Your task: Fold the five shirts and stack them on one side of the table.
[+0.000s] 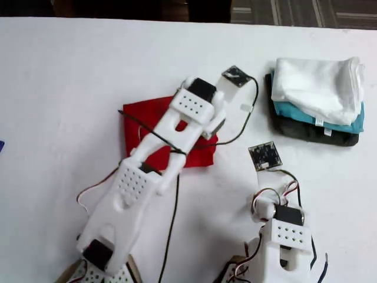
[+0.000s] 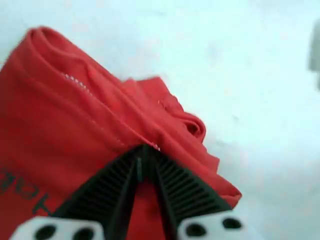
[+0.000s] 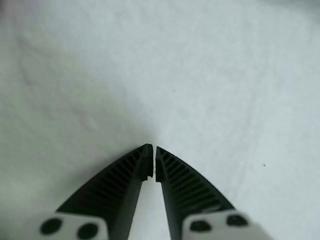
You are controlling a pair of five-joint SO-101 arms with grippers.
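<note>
A red shirt point(image 1: 138, 117), folded small, lies in the middle of the white table point(image 1: 70, 76). My left arm point(image 1: 177, 127) stretches over it. In the left wrist view my left gripper point(image 2: 145, 150) has its black fingers closed on a raised fold of the red shirt point(image 2: 75, 115), near its bunched edge. A stack of folded shirts sits at the back right: white point(image 1: 318, 85) on top, teal point(image 1: 294, 112) under it, a dark one point(image 1: 312, 134) at the bottom. My right arm point(image 1: 285, 233) stands near the front edge; my right gripper point(image 3: 152, 152) is shut over bare table with nothing in it.
A small blue object point(image 1: 2, 145) pokes in at the table's left edge. Cables point(image 1: 171, 224) trail from both arms toward the front. The left and back parts of the table are bare white cloth.
</note>
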